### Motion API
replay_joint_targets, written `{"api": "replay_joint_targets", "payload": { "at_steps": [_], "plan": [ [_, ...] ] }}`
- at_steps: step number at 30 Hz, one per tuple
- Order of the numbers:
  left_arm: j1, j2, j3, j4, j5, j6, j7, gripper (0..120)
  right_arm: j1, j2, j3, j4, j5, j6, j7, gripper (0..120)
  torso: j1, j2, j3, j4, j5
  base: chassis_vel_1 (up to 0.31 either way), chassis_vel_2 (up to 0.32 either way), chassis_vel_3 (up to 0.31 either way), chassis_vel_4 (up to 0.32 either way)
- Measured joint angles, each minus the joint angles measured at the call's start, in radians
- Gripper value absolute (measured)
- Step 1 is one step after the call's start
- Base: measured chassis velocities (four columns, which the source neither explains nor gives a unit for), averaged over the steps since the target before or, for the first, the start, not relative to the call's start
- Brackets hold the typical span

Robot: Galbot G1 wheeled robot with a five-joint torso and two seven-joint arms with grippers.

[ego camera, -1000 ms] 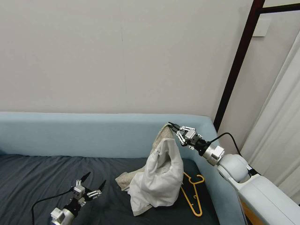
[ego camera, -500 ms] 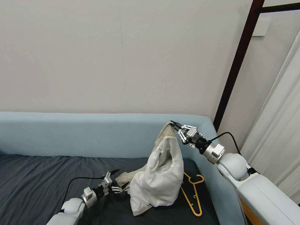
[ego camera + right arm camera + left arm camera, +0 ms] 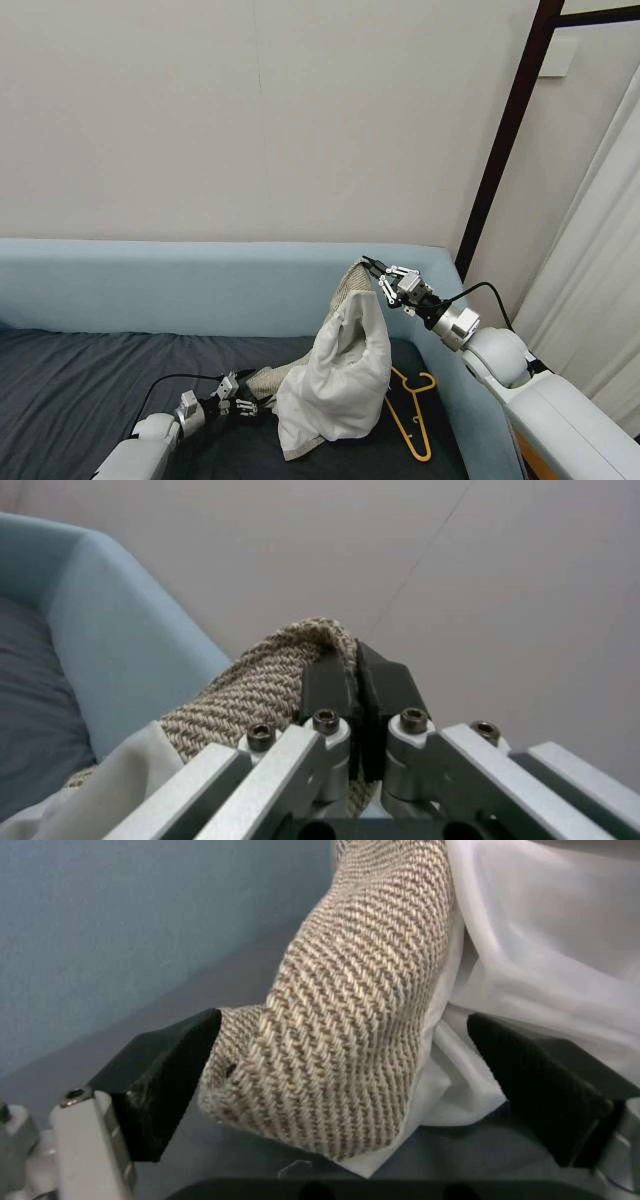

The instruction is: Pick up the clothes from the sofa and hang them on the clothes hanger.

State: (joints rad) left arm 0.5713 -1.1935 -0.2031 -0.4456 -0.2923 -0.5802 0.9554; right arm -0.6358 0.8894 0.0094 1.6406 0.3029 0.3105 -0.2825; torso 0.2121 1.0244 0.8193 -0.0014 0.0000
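Note:
A white garment [image 3: 340, 385] with a beige woven edge [image 3: 349, 283] hangs from my right gripper [image 3: 372, 271], which is shut on that edge above the sofa's right end. In the right wrist view, the gripper [image 3: 352, 686] pinches the woven fabric [image 3: 255, 694] between its black pads. The garment's lower end rests on the dark seat cushion [image 3: 80, 390]. My left gripper [image 3: 240, 402] is low on the seat at the garment's lower woven corner [image 3: 265, 380]. In the left wrist view that gripper [image 3: 350, 1087] is open, its black fingers [image 3: 165, 1080] spread either side of the woven corner [image 3: 350, 1020].
An orange hanger [image 3: 415, 415] lies on the seat just right of the garment. The dark pole of the clothes rack [image 3: 505, 140] rises behind the sofa's right end. The light blue backrest [image 3: 150, 285] runs along the wall. A pale curtain [image 3: 600, 260] hangs at the far right.
My left gripper has moved right across the seat, from well left of the garment to its lower woven corner. The right gripper holds the garment almost unmoved.

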Motion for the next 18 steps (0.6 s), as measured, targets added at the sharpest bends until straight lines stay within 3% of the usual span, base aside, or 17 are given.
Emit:
{"api": "replay_joint_targets", "payload": {
  "at_steps": [3, 6, 7, 14, 16, 18],
  "plan": [
    [0.000, -0.001, 0.001, 0.000, 0.001, 0.002, 0.000, 94, -0.001, -0.001, 0.001, 0.001, 0.000, 0.000, 0.000, 0, 0.000, 0.000, 0.000, 0.0000, 0.0000, 0.000, 0.000, 0.000, 0.000],
    [-0.001, -0.004, 0.002, 0.000, 0.005, 0.004, -0.007, 77, -0.004, -0.002, 0.004, 0.004, 0.000, 0.000, 0.000, 0, 0.000, 0.000, 0.000, -0.0001, 0.0000, 0.000, 0.000, 0.000, 0.000],
    [-0.001, -0.004, 0.002, 0.000, 0.005, 0.004, -0.007, 77, -0.004, -0.002, 0.004, 0.004, 0.000, 0.000, 0.000, 0, 0.000, 0.000, 0.000, -0.0001, 0.0000, 0.000, 0.000, 0.000, 0.000],
    [0.010, 0.007, -0.002, -0.026, 0.026, -0.001, -0.014, 47, -0.012, -0.011, 0.015, 0.012, 0.001, 0.000, -0.001, 0, 0.000, 0.000, 0.000, -0.0001, 0.0000, 0.000, 0.000, 0.000, 0.000],
    [0.011, 0.008, -0.003, -0.027, 0.026, -0.001, -0.014, 45, -0.012, -0.011, 0.015, 0.011, 0.001, 0.000, -0.001, 0, 0.000, 0.000, 0.000, -0.0001, 0.0000, 0.000, 0.000, 0.000, 0.000],
    [0.020, 0.017, -0.007, -0.041, 0.033, -0.008, -0.014, 32, -0.011, -0.012, 0.017, 0.003, 0.001, 0.000, -0.001, 0, 0.000, 0.000, 0.000, 0.0000, -0.0001, 0.000, 0.000, 0.000, 0.000]
  ]
}}
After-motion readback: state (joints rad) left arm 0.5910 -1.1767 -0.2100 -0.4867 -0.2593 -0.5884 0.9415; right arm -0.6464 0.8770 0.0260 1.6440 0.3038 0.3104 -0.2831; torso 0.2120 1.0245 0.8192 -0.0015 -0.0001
